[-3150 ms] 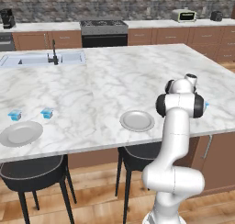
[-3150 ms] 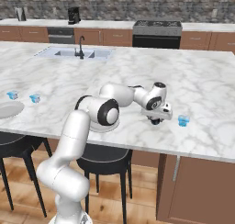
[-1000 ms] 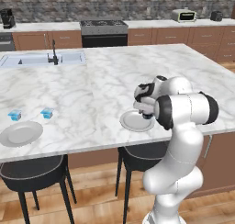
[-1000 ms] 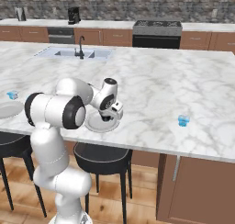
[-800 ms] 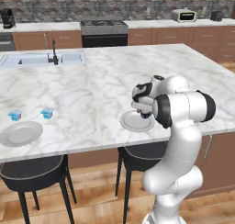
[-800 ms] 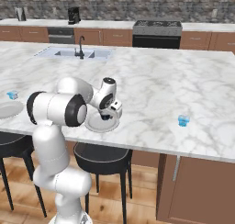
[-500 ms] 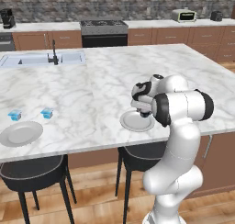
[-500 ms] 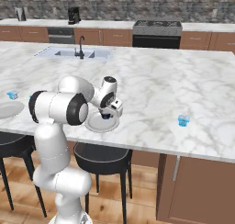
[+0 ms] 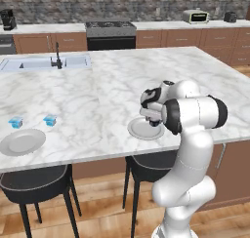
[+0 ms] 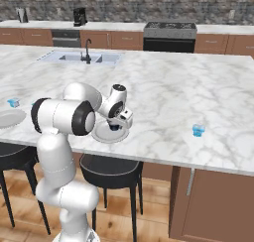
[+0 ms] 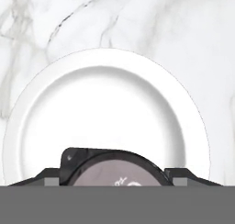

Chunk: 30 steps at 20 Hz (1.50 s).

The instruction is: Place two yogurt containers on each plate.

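Two small blue squarish yogurt cups, first cup and second cup, stood just behind the left round grey plate. From the right base, a third cup stood alone on open marble counter. Close up, the gripper clamped a held cup over the near plate, by its rim.
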Available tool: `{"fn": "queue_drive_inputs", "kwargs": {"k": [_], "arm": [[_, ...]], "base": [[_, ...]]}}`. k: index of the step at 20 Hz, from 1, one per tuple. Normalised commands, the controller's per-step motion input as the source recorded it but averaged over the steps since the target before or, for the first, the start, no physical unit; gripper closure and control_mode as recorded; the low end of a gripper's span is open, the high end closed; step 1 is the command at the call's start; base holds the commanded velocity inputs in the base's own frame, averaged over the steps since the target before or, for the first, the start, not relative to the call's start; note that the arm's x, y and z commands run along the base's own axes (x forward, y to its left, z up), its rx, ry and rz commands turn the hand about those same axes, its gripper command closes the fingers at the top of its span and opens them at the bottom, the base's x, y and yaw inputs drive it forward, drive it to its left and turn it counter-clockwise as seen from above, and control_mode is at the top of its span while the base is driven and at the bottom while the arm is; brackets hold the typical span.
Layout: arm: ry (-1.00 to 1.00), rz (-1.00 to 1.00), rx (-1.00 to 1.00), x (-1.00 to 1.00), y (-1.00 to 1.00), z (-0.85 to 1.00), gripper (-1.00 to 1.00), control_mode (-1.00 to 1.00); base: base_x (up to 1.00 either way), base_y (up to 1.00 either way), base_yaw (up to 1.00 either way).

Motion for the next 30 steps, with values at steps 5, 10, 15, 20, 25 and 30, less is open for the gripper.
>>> {"fn": "queue_drive_inputs", "kwargs": {"k": [5, 10, 15, 20, 25, 30], "arm": [[-0.02, -0.05, 0.00, -0.01, 0.03, -0.25, 1.00, -1.00], [0.00, -0.04, 0.00, 0.04, 0.11, -0.21, 1.00, -1.00], [0.00, -0.01, 0.00, 0.17, 0.09, -0.14, 1.00, -1.00], [0.00, 0.00, 0.00, 0.11, 0.01, -0.04, -1.00, -1.00], [-0.01, 0.00, 0.00, 0.11, 0.00, 0.00, -1.00, -1.00], [0.00, 0.00, 0.00, 0.09, -0.03, 0.00, -1.00, -1.00]], "base": [[0.00, 0.00, 0.00], [0.00, 0.00, 0.00], [0.00, 0.00, 0.00], [0.00, 0.00, 0.00], [0.00, 0.00, 0.00], [0.00, 0.00, 0.00]]}}
